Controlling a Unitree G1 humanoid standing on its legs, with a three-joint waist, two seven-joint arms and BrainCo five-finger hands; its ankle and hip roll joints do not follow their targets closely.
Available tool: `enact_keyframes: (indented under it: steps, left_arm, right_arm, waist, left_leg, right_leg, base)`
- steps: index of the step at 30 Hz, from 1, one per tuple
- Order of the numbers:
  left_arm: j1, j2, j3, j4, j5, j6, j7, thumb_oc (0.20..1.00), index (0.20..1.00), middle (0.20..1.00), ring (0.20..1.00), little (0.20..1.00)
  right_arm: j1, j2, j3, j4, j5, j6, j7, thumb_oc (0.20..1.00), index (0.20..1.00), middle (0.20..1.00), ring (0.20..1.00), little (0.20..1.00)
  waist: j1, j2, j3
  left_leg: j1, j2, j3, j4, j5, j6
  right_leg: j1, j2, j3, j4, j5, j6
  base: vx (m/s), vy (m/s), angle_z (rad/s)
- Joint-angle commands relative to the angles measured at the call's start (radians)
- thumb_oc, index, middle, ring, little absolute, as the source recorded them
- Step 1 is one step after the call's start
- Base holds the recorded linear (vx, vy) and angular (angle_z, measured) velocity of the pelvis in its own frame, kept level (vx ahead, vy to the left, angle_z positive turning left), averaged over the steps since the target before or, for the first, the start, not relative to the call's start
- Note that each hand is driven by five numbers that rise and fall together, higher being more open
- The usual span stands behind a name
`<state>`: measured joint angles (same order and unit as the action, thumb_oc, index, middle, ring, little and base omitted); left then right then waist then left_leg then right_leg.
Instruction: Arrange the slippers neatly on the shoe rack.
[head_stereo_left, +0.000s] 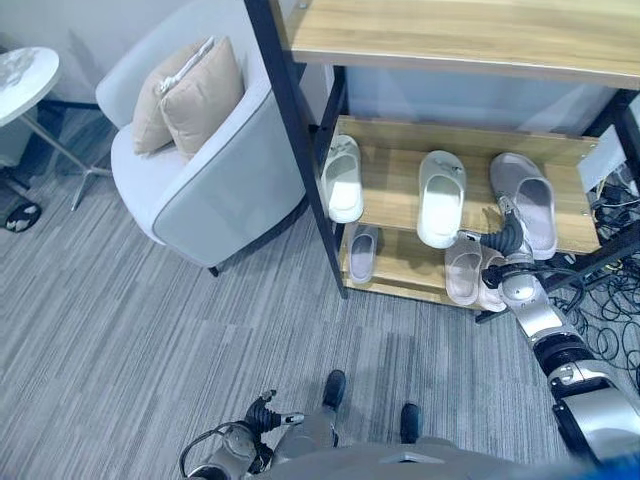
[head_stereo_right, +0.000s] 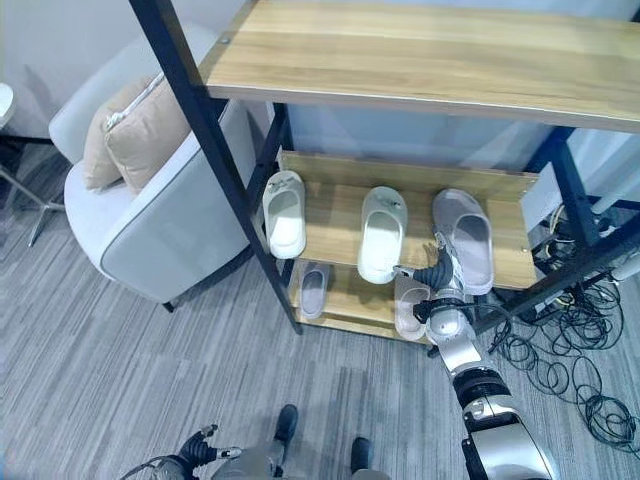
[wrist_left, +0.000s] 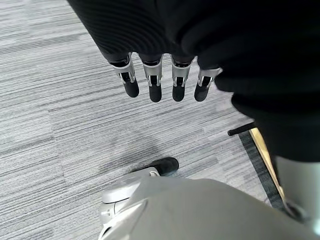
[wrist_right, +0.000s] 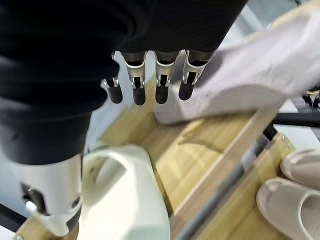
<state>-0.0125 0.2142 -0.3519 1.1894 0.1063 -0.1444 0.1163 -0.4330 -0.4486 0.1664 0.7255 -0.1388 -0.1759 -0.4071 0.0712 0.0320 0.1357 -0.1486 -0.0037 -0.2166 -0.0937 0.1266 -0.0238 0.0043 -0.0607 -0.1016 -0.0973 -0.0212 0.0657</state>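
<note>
The left robot hand (head_stereo_left: 262, 412) hangs low over the carpet, well away from the rack, fingers relaxed and holding nothing. Farther out, the right robot hand (head_stereo_right: 441, 272) reaches over the front edge of the shoe rack (head_stereo_left: 470, 140) at its middle shelf, fingers straight and spread, between the white slipper (head_stereo_left: 441, 196) and the grey slipper (head_stereo_left: 528, 200) at the shelf's right end. On the lower shelf sit a small grey slipper (head_stereo_left: 363, 251) at the left and a beige pair (head_stereo_left: 470, 272) at the right; another white slipper (head_stereo_left: 343, 178) lies at the middle shelf's left edge.

These look light, soft foam with some flex, probably best pinched across the strap.

The right wrist view shows the fingers just short of the grey slipper, apparently not touching; the eye views show the whole row.
</note>
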Motion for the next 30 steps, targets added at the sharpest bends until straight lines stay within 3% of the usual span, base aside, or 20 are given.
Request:
enact_keyframes:
  steps: [1,10,18,23,30]
  left_arm:
    - [-0.018,-0.079,-0.069,0.074,-0.004,-0.013,0.013,1.000,1.000,1.000,1.000,1.000]
    - [-0.040,-0.088,-0.087,0.066,-0.017,-0.013,0.031,1.000,1.000,1.000,1.000,1.000]
    - [-0.051,-0.089,-0.098,0.051,-0.020,-0.017,0.041,1.000,1.000,1.000,1.000,1.000]
    - [-0.051,-0.089,-0.106,0.051,-0.012,-0.019,0.054,1.000,1.000,1.000,1.000,1.000]
    - [-0.054,-0.092,-0.104,0.064,-0.018,-0.014,0.061,1.000,1.000,1.000,1.000,1.000]
  right_arm:
    - [-0.038,-0.024,-0.037,-0.035,0.052,-0.037,-0.058,1.000,1.000,1.000,1.000,1.000]
    - [-0.082,0.022,-0.038,-0.040,0.142,-0.062,-0.065,1.000,1.000,1.000,1.000,1.000]
    - [-0.093,0.029,-0.047,-0.049,0.153,-0.068,-0.082,1.000,1.000,1.000,1.000,1.000]
    - [-0.110,0.019,-0.090,-0.035,0.141,-0.065,-0.143,1.000,1.000,1.000,1.000,1.000]
    - [-0.125,0.037,-0.089,-0.027,0.165,-0.070,-0.149,1.000,1.000,1.000,1.000,1.000]
  waist:
    - [0.011,-0.031,-0.018]
    - [0.035,-0.022,0.005]
    - [0.058,-0.019,0.015]
    - [0.073,-0.015,0.021]
    - [0.081,-0.016,0.025]
  left_leg:
    - [0.064,-0.019,0.014,0.006,-0.126,0.022]
    - [0.015,-0.031,-0.021,0.006,-0.108,0.016]
    - [-0.009,-0.043,-0.054,0.006,-0.099,0.008]
    - [-0.028,-0.049,-0.078,0.006,-0.092,0.001]
    - [-0.041,-0.051,-0.084,0.006,-0.093,0.000]
  right_leg:
    - [-0.033,-0.032,0.011,0.010,0.008,0.050]
    - [-0.062,-0.037,-0.022,0.010,0.009,0.050]
    - [-0.068,-0.042,-0.064,0.010,0.000,0.053]
    - [-0.075,-0.044,-0.095,0.010,-0.003,0.054]
    - [-0.083,-0.047,-0.100,0.010,-0.006,0.056]
  base:
    - [0.02,0.003,0.13]
    - [0.01,0.011,0.10]
    - [0.01,0.012,0.16]
    - [0.00,0.002,0.25]
    - [0.00,0.006,0.05]
